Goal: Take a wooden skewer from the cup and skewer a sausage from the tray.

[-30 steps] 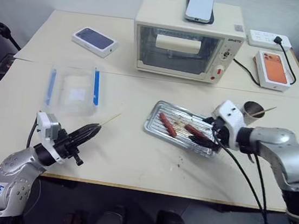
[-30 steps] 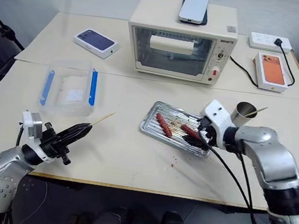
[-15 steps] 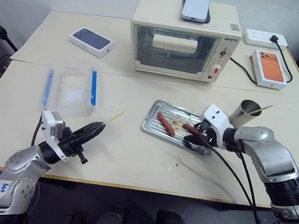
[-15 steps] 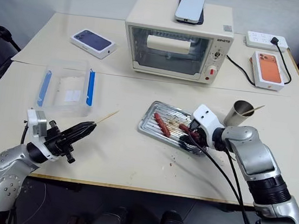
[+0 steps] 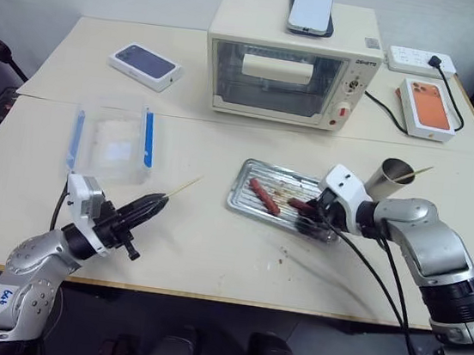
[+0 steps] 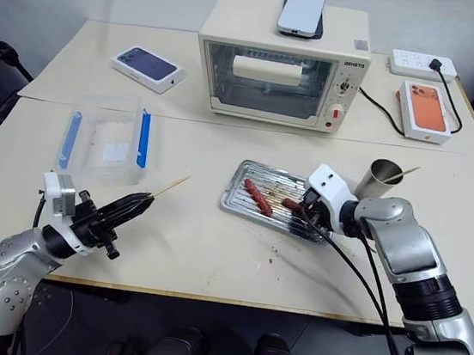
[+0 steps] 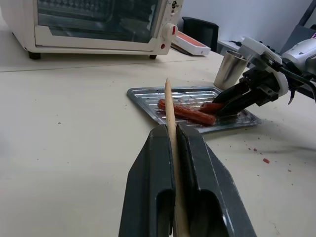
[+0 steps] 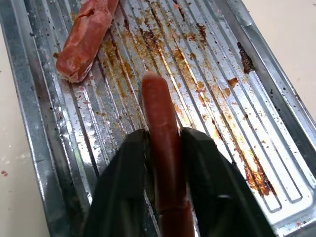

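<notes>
Cream counter (image 5: 210,252) carries everything, with a cream toaster oven (image 5: 290,63) at the back. Your shallow ribbed silvery metal tray (image 5: 243,197) sits mid-counter, right of centre, and a small shiny steel cup (image 5: 390,176) stands just past its right end with one thin stick poking out.

What changed: your right end effector (image 8: 160,163) stood wide open over the tray a second ago; now its black fingers (image 8: 121,173) have closed in on the near thin reddish-brown glossy sausage (image 8: 160,123), both sides pressed against it in the right wrist view. It is still on the tray floor, not lifted. Second sausage (image 5: 265,197) lies loose further left in the tray. Reads as the sausage now pinned for piercing.

Your left end effector (image 7: 173,148) has moved only slightly: clamped tight on the thin pale tan wooden skewer (image 7: 169,113), low over the counter's left front, tip aimed toward the tray but well apart from it.

Also, the head camera has shifted, so the whole scene sits differently from the earlier frame. Judgement: next you need the skewer tip brought across to the gripped sausage's end.
</notes>
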Tool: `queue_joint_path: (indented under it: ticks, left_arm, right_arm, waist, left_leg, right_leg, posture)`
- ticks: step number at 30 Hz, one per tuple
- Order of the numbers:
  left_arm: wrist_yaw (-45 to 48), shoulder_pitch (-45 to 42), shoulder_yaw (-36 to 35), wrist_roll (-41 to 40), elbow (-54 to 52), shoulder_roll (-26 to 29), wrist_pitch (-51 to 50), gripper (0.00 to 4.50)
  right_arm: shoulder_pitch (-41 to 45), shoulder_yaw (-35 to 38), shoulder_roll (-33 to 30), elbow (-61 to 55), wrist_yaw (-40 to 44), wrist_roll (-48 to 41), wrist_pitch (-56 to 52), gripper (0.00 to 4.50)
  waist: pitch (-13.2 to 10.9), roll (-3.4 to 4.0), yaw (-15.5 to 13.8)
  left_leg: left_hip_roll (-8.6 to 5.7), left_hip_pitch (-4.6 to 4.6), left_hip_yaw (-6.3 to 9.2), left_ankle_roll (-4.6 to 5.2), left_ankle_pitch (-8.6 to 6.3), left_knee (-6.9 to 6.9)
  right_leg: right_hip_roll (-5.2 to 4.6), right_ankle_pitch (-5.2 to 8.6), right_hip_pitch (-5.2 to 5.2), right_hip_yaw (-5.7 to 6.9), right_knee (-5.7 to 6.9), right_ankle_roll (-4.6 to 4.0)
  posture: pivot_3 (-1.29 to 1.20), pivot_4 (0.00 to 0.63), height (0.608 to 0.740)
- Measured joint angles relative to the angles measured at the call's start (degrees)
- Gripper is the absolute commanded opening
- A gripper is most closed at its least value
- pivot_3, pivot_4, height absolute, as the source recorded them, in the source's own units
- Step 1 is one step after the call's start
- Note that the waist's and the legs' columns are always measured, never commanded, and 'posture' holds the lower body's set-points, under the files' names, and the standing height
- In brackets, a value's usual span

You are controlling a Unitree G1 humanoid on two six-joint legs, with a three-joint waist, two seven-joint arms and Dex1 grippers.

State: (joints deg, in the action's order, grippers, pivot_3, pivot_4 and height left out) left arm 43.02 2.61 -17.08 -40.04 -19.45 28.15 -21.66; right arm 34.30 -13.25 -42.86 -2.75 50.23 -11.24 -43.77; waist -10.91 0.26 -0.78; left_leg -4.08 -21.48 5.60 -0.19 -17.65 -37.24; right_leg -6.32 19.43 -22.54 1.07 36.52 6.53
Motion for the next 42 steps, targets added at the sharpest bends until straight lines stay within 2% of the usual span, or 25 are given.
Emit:
queue_joint_path:
  ticks: [9,12,18,20,22,29,42]
  left_arm:
    - [0.2,-0.6,0.0,0.0,0.0,0.0,-0.7,0.00]
    - [0.8,-1.2,0.2,0.0,0.0,0.6,-0.7,0.00]
    - [10.1,-3.9,4.4,2.2,0.2,10.0,-0.6,0.00]
    - [14.7,-6.3,7.2,2.4,-0.1,14.4,-1.6,0.00]
    - [16.7,-9.5,9.3,3.0,-0.2,15.3,-1.7,0.00]
    - [16.9,-17.7,14.0,3.2,0.4,12.8,-4.6,0.00]
    - [17.1,-17.8,15.1,3.3,1.7,11.2,-6.0,0.00]
  right_arm:
    - [-0.1,0.2,0.0,0.0,0.5,0.3,0.1,0.52]
    - [-0.9,0.5,-1.0,0.0,3.6,-0.6,2.9,0.52]
    - [0.2,3.3,-8.6,-3.8,20.7,-4.5,18.4,0.52]
    - [1.4,3.0,-9.5,-5.5,25.4,-5.4,20.4,0.52]
    - [2.2,2.1,-9.5,-7.3,27.4,-5.9,20.9,0.52]
    - [3.1,-0.5,-6.5,-10.3,26.7,-5.1,19.7,0.52]
    - [3.3,-1.5,-5.8,-12.9,24.3,-4.5,16.9,0.52]
  waist:
    - [0.0,0.00,0.0]
    - [0.0,0.00,0.0]
    - [0.0,0.00,0.0]
    - [0.0,0.00,0.2]
    - [0.0,0.00,0.4]
    - [-0.1,-0.04,1.1]
    - [-0.1,-0.06,0.8]
  left_leg:
    - [0.00,0.00,0.00,0.00,0.00,0.00]
    - [-0.01,0.00,0.00,0.00,0.00,0.01]
    - [0.02,-0.01,-0.01,0.00,0.00,0.04]
    - [0.05,0.00,-0.01,0.00,0.00,0.06]
    - [0.05,0.02,0.00,0.00,0.00,0.05]
    - [0.06,0.00,0.01,-0.01,0.00,0.07]
    - [0.05,0.00,0.02,-0.03,0.01,0.04]
  right_leg:
    - [0.00,0.00,0.00,0.00,0.00,0.00]
    - [0.00,0.00,0.00,0.00,-0.01,0.00]
    - [0.05,0.00,0.01,0.05,-0.05,0.00]
    - [0.05,0.00,0.03,0.03,-0.08,0.00]
    - [0.04,0.00,0.04,0.03,-0.06,0.00]
    - [0.04,0.00,-0.03,0.02,-0.02,0.00]
    - [0.02,0.00,-0.01,0.03,-0.02,0.00]
  posture:
    - [0.00,0.150,0.740]
    - [0.00,0.150,0.740]
    - [0.00,0.150,0.740]
    - [0.00,0.150,0.740]
    - [0.00,0.150,0.740]
    - [0.00,0.150,0.740]
    - [0.00,0.150,0.740]
